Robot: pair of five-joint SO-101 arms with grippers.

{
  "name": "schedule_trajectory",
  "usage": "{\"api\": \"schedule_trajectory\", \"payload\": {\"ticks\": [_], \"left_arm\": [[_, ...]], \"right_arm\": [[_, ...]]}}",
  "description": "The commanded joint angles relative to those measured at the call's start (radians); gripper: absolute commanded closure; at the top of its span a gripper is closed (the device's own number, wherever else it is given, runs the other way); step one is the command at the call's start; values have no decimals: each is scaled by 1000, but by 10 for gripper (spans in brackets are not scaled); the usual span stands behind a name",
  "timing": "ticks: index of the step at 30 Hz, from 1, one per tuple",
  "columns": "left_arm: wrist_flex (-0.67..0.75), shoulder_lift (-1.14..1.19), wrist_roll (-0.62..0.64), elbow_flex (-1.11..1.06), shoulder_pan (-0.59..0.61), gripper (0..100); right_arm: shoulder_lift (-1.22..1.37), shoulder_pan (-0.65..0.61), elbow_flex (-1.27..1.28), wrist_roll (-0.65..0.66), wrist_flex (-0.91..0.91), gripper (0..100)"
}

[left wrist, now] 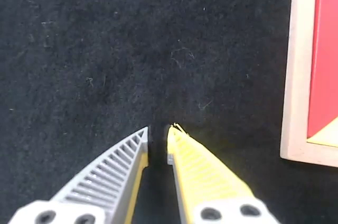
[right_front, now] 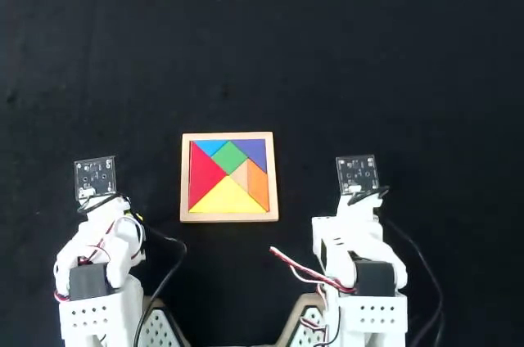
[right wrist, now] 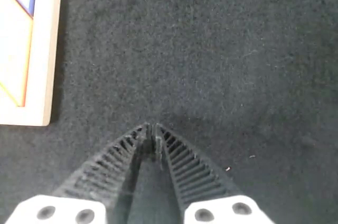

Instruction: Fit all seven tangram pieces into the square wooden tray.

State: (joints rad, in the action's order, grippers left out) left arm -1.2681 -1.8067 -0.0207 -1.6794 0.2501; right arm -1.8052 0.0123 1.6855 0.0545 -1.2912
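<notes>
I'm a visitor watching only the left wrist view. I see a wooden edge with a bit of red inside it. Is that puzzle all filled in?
Observer: In the high view the tray looks full. Seven coloured pieces lie inside it, with no gap that I can see.
Operator: What colours besides red?
Observer: A green square sits toward the far edge, between a light blue piece and a dark blue piece.
Operator: And the second arm?
Observer: The right end effector is shut, over the black table on the tray's other side.
</notes>
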Motion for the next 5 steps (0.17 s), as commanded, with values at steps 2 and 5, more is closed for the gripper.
{"api": "schedule_trajectory", "payload": {"ticks": [2, 5], "left_arm": [[-3, -9, -2, -19, -10, 927], [-3, -9, -2, -19, -10, 927]], "right_arm": [[-76, -5, -1, 0, -8, 987], [-76, -5, -1, 0, -8, 987]]}}
